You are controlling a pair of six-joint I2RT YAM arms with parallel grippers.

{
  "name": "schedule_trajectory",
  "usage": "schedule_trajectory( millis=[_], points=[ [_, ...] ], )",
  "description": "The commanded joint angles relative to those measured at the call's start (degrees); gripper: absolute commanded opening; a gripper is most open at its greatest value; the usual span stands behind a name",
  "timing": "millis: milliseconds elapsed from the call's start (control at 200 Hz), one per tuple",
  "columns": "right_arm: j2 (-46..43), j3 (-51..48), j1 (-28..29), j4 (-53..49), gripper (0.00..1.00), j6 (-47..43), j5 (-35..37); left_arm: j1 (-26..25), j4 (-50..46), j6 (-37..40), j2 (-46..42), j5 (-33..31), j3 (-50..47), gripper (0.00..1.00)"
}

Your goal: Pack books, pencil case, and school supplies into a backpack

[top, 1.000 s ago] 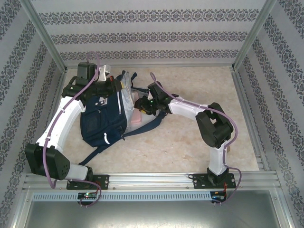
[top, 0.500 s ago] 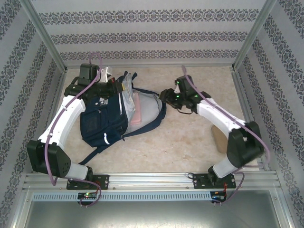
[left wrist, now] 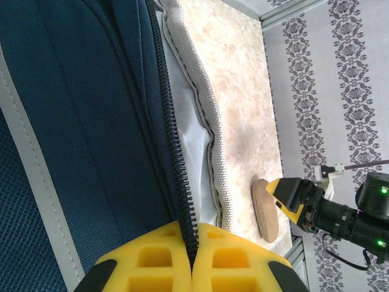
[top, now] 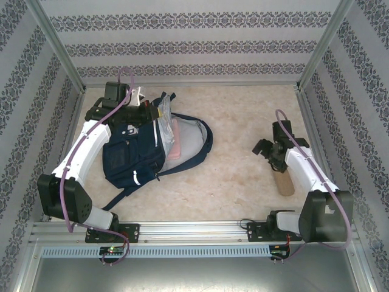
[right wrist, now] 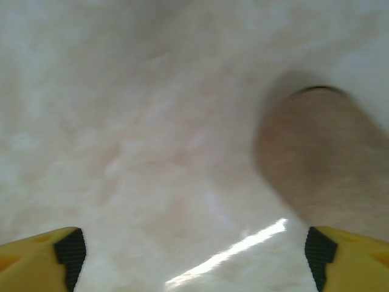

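Pale marbled table [top: 231, 182], patterned walls [top: 182, 48] on three sides. On it, left of centre, the backpack [top: 130, 152] lies unzipped with its grey-lined back panel folded open to the right. The pink pencil case [top: 175, 141] sits inside the opening against the lining. What looks pale just beside it is the navy front panel's own grey lining, held up at the zip edge. The left gripper [left wrist: 193, 234] is closed on the backpack's zip edge at the far end of the opening. Its wrist view shows the zip teeth running straight down between the two yellow fingers [left wrist: 152, 258], which are pressed together. By my reading it is holding the mouth open. Well apart, on the right side of the table, a tan oblong object [top: 284, 181] lies flat on the bare surface; I cannot tell what it is. The right gripper [top: 265, 152] hangs at that object's far end, jaws spread wide with nothing between them. Key relation: the object lies from the right gripper toward the arm bases and slightly right, its long axis roughly far-to-near and a little tilted. In the right wrist view the tan shape runs ahead from the finger at the right edge, well off-centre of the gap. The right arm is far the nearer, and the left has its grip on the zip. Judgement: if this object goes in next, the right gripper needs to shift sideways over it and close across the narrow width. It would then carry the object leftward to the opening.
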Motion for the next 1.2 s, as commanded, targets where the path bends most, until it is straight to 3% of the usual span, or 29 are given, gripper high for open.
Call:
schedule_trajectory(
  millis=[0, 325, 495, 605, 754, 889, 1199],
  points=[
    [-1.3, -1.5, -4.3, -1.5, 0.98, -2.3, 2.4, 0.6, 0.1, 1.6, 0.2, -0.6, 2.4, 0.0],
    [4.8, -3.3, -18.0, 3.1, 0.98, -5.9, -4.2, 0.6, -0.4, 1.9, 0.1, -0.9, 1.9, 0.0],
    [8.9, -2.9, -22.4, 6.3, 0.98, -7.8, -12.5, 0.6, -0.3, 1.9, 0.6, -0.6, 2.0, 0.0],
    [10.0, -3.8, -20.8, 6.2, 0.98, -6.8, -17.2, 0.6, -0.3, 2.0, 0.8, -0.6, 2.1, 0.0],
    [5.1, -6.7, -16.4, 6.0, 0.98, -3.6, -18.6, 0.6, -0.2, 2.1, 1.0, -0.8, 2.3, 0.0],
    [2.9, -8.4, -12.2, 5.1, 0.98, -1.6, -16.0, 0.6, -0.1, 2.0, 1.7, -0.7, 2.5, 0.0],
    [6.8, -7.1, -3.3, 1.3, 0.98, -1.4, -7.9, 0.6, -1.0, 2.4, 2.4, -0.5, 3.5, 0.0]
  ],
)
